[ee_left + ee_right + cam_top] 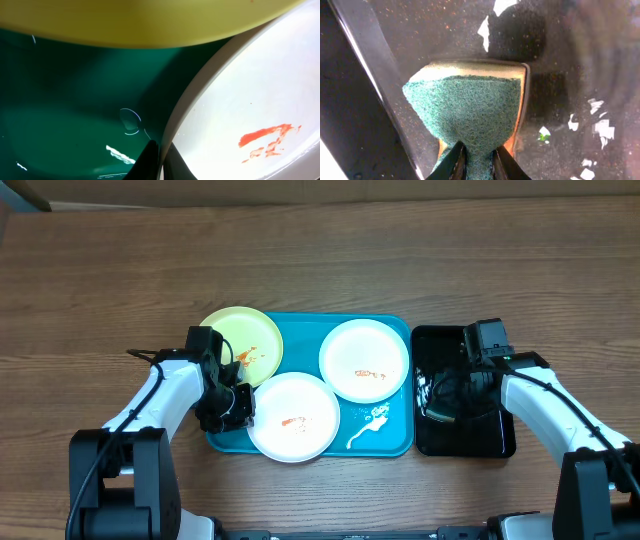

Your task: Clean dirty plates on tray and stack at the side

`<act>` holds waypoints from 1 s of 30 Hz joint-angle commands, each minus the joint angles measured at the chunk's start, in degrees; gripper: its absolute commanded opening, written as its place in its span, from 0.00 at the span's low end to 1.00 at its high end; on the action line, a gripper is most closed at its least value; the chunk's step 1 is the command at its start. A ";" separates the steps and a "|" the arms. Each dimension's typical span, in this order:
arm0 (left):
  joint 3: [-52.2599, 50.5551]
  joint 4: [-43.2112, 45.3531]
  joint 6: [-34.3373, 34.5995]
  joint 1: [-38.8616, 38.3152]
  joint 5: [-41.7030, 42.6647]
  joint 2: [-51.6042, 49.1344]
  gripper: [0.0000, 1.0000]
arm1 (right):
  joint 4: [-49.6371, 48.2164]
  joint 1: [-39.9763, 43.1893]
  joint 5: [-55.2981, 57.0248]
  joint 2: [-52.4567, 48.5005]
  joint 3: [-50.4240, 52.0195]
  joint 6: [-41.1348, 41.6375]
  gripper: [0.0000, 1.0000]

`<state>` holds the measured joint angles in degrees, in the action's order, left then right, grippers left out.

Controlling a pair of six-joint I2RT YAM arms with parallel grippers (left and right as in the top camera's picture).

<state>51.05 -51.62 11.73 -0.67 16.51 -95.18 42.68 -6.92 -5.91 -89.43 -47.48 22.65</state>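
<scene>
Over at the black tray (490, 442), right end effector (479, 152) clamps the sponge (470, 105); left end effector (159, 155) pinches the front white plate (250, 85) by its rim. Next: sponge across, scrub its smear (267, 135).

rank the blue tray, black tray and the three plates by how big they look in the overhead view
1. blue tray
2. black tray
3. yellow-green plate, back white plate, front white plate: these look alike in size, so no ranking among them; the yellow-green one is partly hidden.
</scene>
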 commanded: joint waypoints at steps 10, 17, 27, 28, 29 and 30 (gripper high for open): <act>1.36 0.07 0.74 -0.13 0.02 -0.39 0.08 | -0.26 -0.20 2.01 -0.09 0.35 0.09 0.04; 1.36 0.28 0.74 -0.13 0.02 -0.39 0.06 | 0.07 -0.20 1.95 0.20 -1.88 -0.35 0.04; 1.36 0.85 0.76 -0.13 0.04 -0.39 0.04 | 15.82 -0.22 1.20 4.81 -20.46 -5.09 0.04; 1.36 0.92 0.76 -0.13 0.04 -0.39 0.04 | 16.22 -0.22 0.33 4.90 -20.85 -5.11 0.04; 1.36 0.90 0.76 -0.13 0.04 -0.39 0.04 | 16.22 -0.22 -1.51 4.90 -20.85 -5.53 0.04; 1.36 0.87 0.76 -0.13 0.04 -0.39 0.04 | 16.24 -0.22 -5.73 4.76 -20.79 -7.78 0.04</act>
<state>51.11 -51.13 11.90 -0.67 16.58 -95.15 58.24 -6.96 -6.13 -85.52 -67.48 18.28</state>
